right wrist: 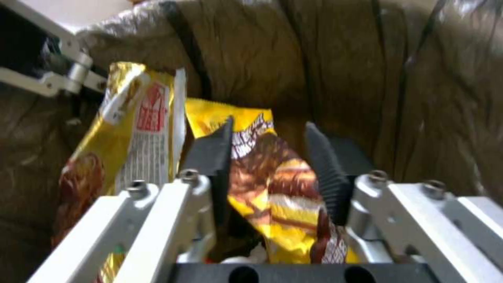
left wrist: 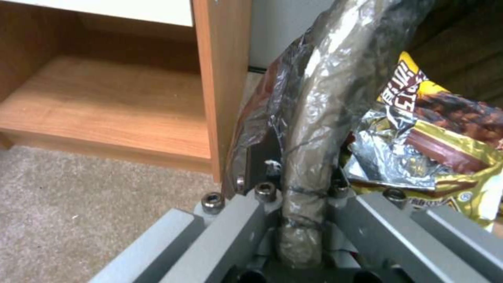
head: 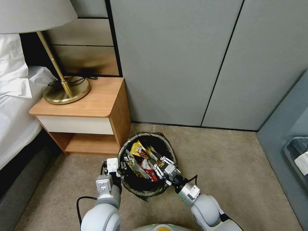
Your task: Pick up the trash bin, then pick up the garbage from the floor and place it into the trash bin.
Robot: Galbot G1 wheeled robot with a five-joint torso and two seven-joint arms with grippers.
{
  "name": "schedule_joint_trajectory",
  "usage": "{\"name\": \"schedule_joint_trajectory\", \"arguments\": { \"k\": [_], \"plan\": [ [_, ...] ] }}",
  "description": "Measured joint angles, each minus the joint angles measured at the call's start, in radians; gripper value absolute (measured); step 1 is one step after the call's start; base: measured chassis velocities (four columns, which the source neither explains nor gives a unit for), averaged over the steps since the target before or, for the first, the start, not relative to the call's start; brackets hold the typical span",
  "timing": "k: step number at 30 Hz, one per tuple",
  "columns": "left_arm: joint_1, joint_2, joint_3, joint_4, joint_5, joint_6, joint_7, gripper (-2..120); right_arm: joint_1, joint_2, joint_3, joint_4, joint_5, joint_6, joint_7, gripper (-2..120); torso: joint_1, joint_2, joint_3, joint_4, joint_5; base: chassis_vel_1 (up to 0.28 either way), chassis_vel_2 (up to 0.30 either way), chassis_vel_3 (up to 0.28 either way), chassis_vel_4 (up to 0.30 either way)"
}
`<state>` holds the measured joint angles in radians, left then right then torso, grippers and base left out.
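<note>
The trash bin [head: 145,192], lined with a dark bag, sits close in front of me beside the nightstand. My left gripper [head: 121,166] is shut on the bin's bagged rim [left wrist: 314,118], which runs between its fingers [left wrist: 262,192]. Inside the bin lies garbage: a yellow-brown snack wrapper [head: 138,149] [left wrist: 435,137], red pieces and other wrappers. My right gripper [head: 162,164] reaches into the bin from the near right side. It [right wrist: 270,133] stands open, with the yellow wrapper [right wrist: 267,177] lying between and beyond its fingers. A second yellow wrapper [right wrist: 136,129] leans against the bag lining [right wrist: 340,78].
A wooden nightstand [head: 93,102] with an open lower shelf [left wrist: 105,110] stands just left of the bin and carries a brass lamp [head: 65,91]. A bed [head: 12,106] lies farther left. Grey wall panels [head: 179,64] close the back. Beige carpet [head: 240,166] stretches to the right.
</note>
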<state>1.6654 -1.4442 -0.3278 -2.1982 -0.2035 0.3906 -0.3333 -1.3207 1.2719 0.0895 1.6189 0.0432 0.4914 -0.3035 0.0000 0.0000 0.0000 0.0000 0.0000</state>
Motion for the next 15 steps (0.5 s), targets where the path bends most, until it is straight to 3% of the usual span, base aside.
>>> {"name": "schedule_joint_trajectory", "arguments": {
  "k": [10, 12, 14, 15],
  "plan": [
    [0.003, 0.003, 0.001, -0.008, -0.002, 0.003, 0.000, 0, -0.005, -0.004, 0.002, 0.003, -0.006, 0.001, -0.002, 72, 0.000, 0.000, 0.000, 0.0000, 0.0000, 0.000, 0.000, 0.000, 0.000],
    [0.004, 0.003, 0.002, -0.009, -0.002, 0.003, 0.000, 0, -0.007, -0.007, 0.004, 0.006, -0.007, 0.003, -0.003, 84, 0.000, 0.000, 0.000, 0.0000, 0.0000, 0.000, 0.000, 0.000, 0.000],
    [0.004, 0.002, 0.002, -0.009, -0.002, 0.003, 0.000, 0, -0.007, -0.007, 0.004, 0.007, -0.007, 0.003, -0.003, 85, 0.000, 0.000, 0.000, 0.0000, 0.0000, 0.000, 0.000, 0.000, 0.000],
    [0.003, 0.002, 0.002, -0.009, -0.002, 0.003, 0.000, 0, -0.008, -0.008, 0.006, 0.014, -0.007, 0.005, -0.004, 93, 0.000, 0.000, 0.000, 0.0000, 0.0000, 0.000, 0.000, 0.000, 0.000]
  ]
}}
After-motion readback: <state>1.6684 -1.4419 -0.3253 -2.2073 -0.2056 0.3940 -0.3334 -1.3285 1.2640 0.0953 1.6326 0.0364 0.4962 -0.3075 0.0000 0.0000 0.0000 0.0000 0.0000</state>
